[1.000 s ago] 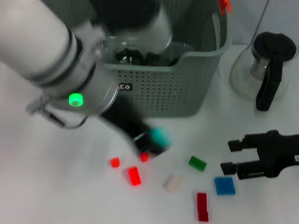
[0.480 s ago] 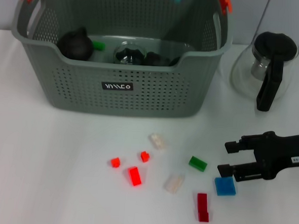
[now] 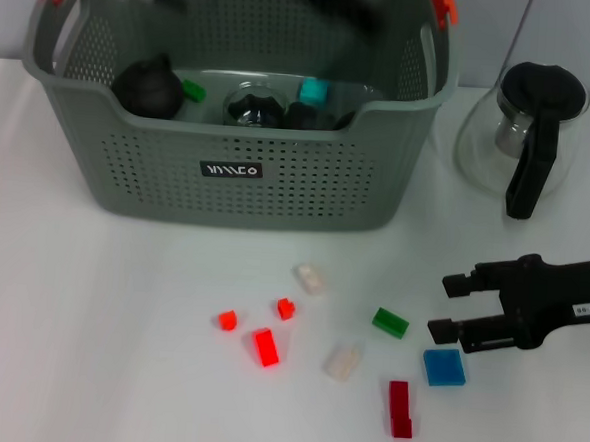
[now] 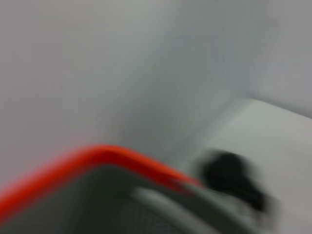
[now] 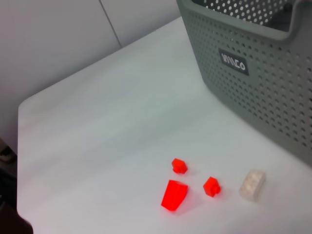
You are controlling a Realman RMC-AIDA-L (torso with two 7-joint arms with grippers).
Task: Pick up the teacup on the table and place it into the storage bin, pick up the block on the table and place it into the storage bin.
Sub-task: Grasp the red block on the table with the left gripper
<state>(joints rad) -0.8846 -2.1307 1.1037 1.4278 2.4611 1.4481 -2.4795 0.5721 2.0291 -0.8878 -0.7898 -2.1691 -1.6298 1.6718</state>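
The grey-green storage bin [image 3: 297, 186] stands at the back of the table, and its labelled front wall [image 5: 253, 83] also shows in the right wrist view. Inside it lie a teal block [image 3: 311, 90], a small green block [image 3: 193, 90], a clear glass teacup [image 3: 257, 108] and a black round pot [image 3: 148, 88]. My left arm [image 3: 333, 3] is a dark blur above the bin's far rim. My right gripper [image 3: 440, 306] hovers open low over the table at the right, beside a blue block [image 3: 443, 367] and a green block [image 3: 390, 322].
Loose on the table lie red blocks [image 3: 264, 346] [image 3: 286, 308] [image 3: 228, 320], a white block [image 3: 310, 278], a translucent one [image 3: 343, 361] and a dark red one [image 3: 398, 408]. A glass carafe [image 3: 526, 135] with black lid stands right of the bin. An orange handle tab [image 4: 97, 158] shows low in the left wrist view.
The left arm lifted the teal block from the table up over the bin. The block now lies inside the bin. The right gripper has barely moved.
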